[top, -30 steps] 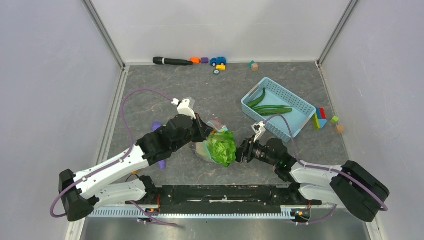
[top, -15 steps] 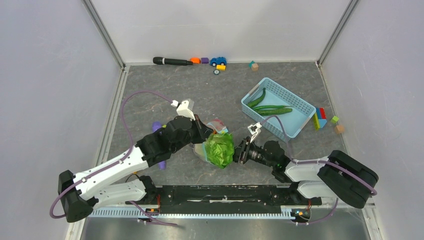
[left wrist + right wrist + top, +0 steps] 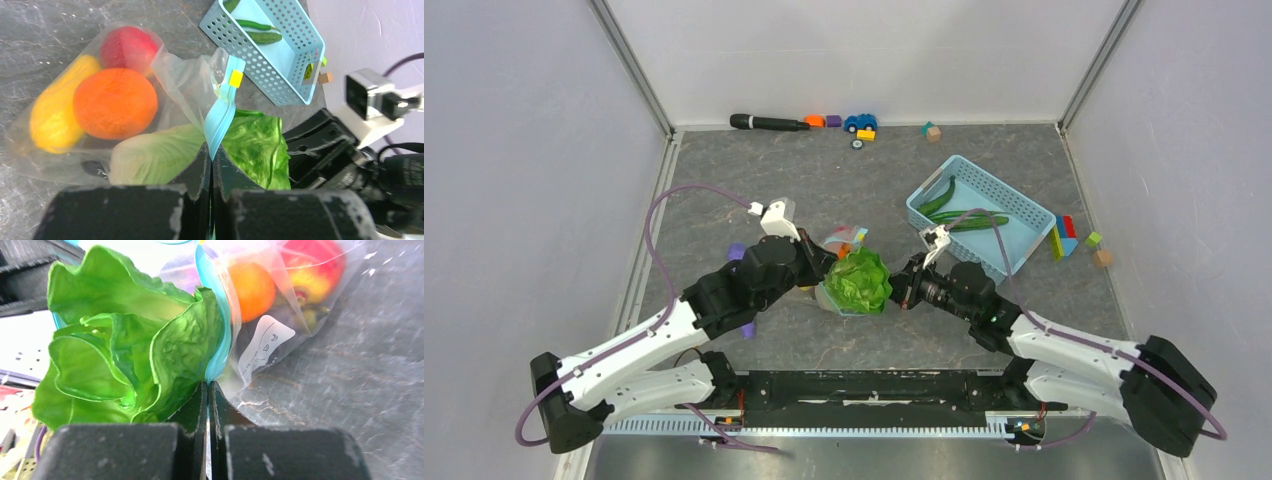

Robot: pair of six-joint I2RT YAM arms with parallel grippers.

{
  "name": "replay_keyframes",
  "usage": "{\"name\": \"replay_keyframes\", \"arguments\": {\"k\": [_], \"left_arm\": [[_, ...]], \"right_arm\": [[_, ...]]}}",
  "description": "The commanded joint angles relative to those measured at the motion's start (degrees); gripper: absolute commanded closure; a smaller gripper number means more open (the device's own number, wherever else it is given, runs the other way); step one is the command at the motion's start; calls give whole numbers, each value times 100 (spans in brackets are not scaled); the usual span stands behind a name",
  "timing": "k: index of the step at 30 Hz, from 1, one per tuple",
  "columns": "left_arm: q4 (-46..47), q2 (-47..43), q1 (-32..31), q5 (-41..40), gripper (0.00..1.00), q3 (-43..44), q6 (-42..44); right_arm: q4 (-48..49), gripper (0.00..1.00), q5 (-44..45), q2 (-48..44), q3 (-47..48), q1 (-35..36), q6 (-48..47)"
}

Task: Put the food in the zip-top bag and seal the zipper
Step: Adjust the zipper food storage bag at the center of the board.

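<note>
The clear zip-top bag (image 3: 839,241) lies mid-table, holding an orange (image 3: 115,102), a red fruit (image 3: 129,44) and a yellow mango (image 3: 55,112). A green lettuce (image 3: 856,281) sits in the bag's mouth, partly outside. My left gripper (image 3: 210,152) is shut on the teal zipper (image 3: 220,117) strip on the lettuce's left side. My right gripper (image 3: 207,387) is shut on the zipper (image 3: 220,340) on the right side, with the lettuce (image 3: 125,350) pressed against its left finger. Both grippers meet at the bag's mouth, the left gripper (image 3: 819,275) facing the right gripper (image 3: 894,290).
A light-blue lattice basket (image 3: 1014,236) with long green pods (image 3: 964,218) stands to the back right, and coloured blocks (image 3: 1064,238) lie beside it. A black stick (image 3: 767,122), small blocks and a toy car (image 3: 860,122) line the back wall. A purple object (image 3: 737,250) lies under my left arm.
My right gripper has shut on the zipper strip. The right gripper, the bag's mouth and the lettuce have shifted slightly away from the arm bases, and the left gripper slightly to the left.
</note>
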Motion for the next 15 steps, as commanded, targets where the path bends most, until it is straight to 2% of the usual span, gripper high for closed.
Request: {"name": "replay_keyframes", "arguments": {"k": [1, 4, 9, 15], "left_arm": [[-42, -144, -24, -372, 98, 190, 30], [-157, -107, -24, -402, 98, 288, 121], [-354, -28, -24, -444, 98, 470, 331], [-474, 49, -19, -427, 98, 610, 492]], "right_arm": [[-2164, 100, 731, -483, 952, 24, -980], [-3003, 100, 929, -615, 1481, 18, -1333], [-4537, 100, 1777, -609, 2493, 18, -1797], [-5226, 100, 2006, -563, 3165, 18, -2071]]}}
